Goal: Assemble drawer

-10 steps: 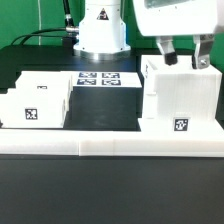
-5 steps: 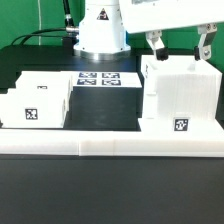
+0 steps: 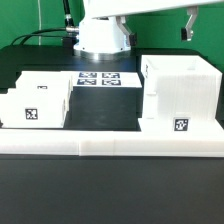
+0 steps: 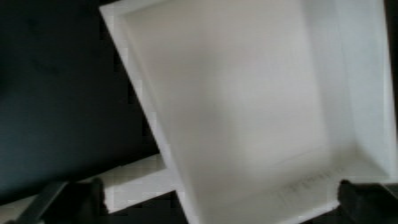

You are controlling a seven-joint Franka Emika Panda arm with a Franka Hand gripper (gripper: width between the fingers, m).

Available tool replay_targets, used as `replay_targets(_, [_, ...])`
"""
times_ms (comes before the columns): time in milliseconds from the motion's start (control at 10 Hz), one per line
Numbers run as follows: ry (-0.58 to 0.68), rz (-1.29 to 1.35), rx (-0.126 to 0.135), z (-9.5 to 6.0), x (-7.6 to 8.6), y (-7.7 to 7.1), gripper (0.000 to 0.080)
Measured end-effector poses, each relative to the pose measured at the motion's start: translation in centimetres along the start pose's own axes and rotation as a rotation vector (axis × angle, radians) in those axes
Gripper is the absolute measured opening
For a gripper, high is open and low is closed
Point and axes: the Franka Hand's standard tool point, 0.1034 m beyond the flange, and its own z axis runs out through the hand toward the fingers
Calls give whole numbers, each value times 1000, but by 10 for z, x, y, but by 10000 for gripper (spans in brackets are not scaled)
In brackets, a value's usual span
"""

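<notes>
**Gripper clear above casing, jaws wide, nothing held**

Exterior view, from its left to its right:

- Front small box (image 3: 22,108): white, on the black table (image 3: 105,108) at the far left. Square tag on its near face. Near edge sits against the rail (image 3: 110,150).
- Rear small box (image 3: 52,86): white, just behind the front one and a little toward the right, touching or nearly so. Tag faces the camera.
- Marker board (image 3: 98,77): flat on the table, centre back, just before the robot base (image 3: 100,35). Left edge appears to touch the rear small box.
- Rail: long, low, white, running along the front across the full width.
- Casing (image 3: 185,92): big white cube, upright, on the right side. Tag low on its near face. Bottom front edge hidden behind the rail. Well apart from the small boxes, bare table between.
- Both dark fingers show near the upper edge, one beside the robot base, the other above the casing's far right corner, not touching it. Most of the hand is out of frame here.

Wrist view:

- Gripper (image 4: 210,200): both dark fingertips visible, spread wide, nothing between them.
- Casing (image 4: 231,90) fills most of the picture below the hand: an open white box, seen from above into its hollow inside. Dark table beside it.
</notes>
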Motion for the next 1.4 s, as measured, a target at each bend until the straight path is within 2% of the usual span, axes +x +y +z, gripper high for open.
replay_targets(100, [-1,-94,0,1,0,0,649])
replay_targets(200, [-4,-183,-5,1,-1,7,649])
replay_targets(300, [-13,-228,-17,3,-4,25,649])
replay_targets(400, [-22,-212,-35,2,-11,50,649])
replay_targets(500, [-2,-204,-58,3,-14,69,649])
replay_targets(700, [12,-243,-77,10,-15,110,649])
replay_targets(800, [8,-281,-80,11,-13,117,649])
replay_targets(1100, [7,-272,-80,12,-13,116,649])
replay_targets(1200, [1,-323,-82,13,-14,120,649])
replay_targets(1400, [-25,-385,-89,26,-17,147,649])
